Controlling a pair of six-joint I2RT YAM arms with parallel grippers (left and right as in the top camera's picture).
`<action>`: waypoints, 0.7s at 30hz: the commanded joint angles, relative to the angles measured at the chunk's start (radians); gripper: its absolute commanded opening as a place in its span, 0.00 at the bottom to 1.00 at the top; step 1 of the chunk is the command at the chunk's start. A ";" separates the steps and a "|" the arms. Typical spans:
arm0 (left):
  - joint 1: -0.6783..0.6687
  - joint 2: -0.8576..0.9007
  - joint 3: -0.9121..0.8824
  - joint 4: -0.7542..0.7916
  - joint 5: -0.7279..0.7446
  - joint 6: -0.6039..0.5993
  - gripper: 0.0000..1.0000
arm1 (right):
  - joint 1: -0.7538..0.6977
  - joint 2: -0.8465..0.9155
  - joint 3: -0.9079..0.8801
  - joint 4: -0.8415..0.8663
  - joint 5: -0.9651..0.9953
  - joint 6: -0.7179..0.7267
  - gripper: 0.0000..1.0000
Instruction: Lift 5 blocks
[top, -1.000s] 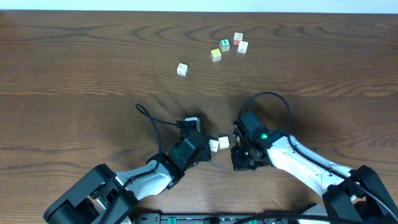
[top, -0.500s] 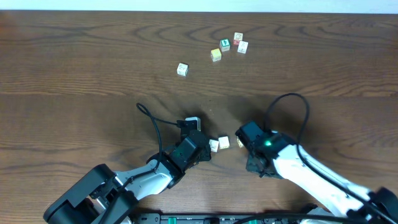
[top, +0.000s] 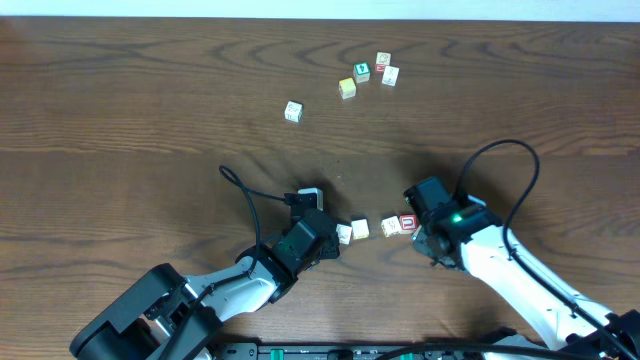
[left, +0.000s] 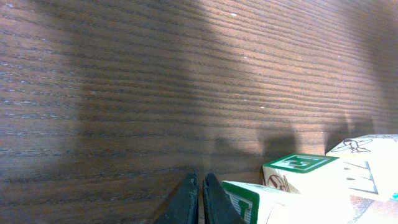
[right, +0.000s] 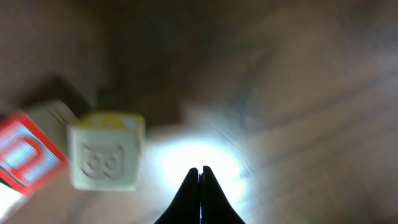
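Observation:
Two pale-wood blocks (top: 343, 233) (top: 360, 229) lie side by side in mid-table. Just right of them sit another pale block (top: 391, 227) and a red-faced block (top: 407, 222). My left gripper (top: 330, 242) is shut and empty, its tips (left: 200, 186) low over the table with a green-bordered block (left: 249, 202) right beside them. My right gripper (top: 430, 248) is shut and empty too. In the right wrist view its tips (right: 199, 169) hang over bare wood, with the pale block (right: 106, 158) and the red-faced block (right: 25, 152) off to the left.
Farther back lie a lone pale cube (top: 292, 111), a yellow-faced cube (top: 347, 88), a green-faced cube (top: 361, 72) and two more pale cubes (top: 383, 61) (top: 390, 75). A black cable (top: 240, 190) loops over the left arm.
My right arm has swung to the right, uncovering a pale block and the red-faced block that now lie just left of it. The left arm has stayed put.

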 joint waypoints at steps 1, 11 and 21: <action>0.005 0.010 -0.004 -0.021 -0.006 0.024 0.08 | -0.055 0.010 0.004 0.038 -0.055 -0.124 0.01; 0.005 0.010 -0.004 -0.021 -0.013 0.024 0.07 | -0.118 0.039 0.004 0.078 -0.188 -0.176 0.01; 0.005 0.010 -0.004 -0.022 -0.013 0.025 0.07 | -0.121 0.051 0.004 0.154 -0.196 -0.286 0.02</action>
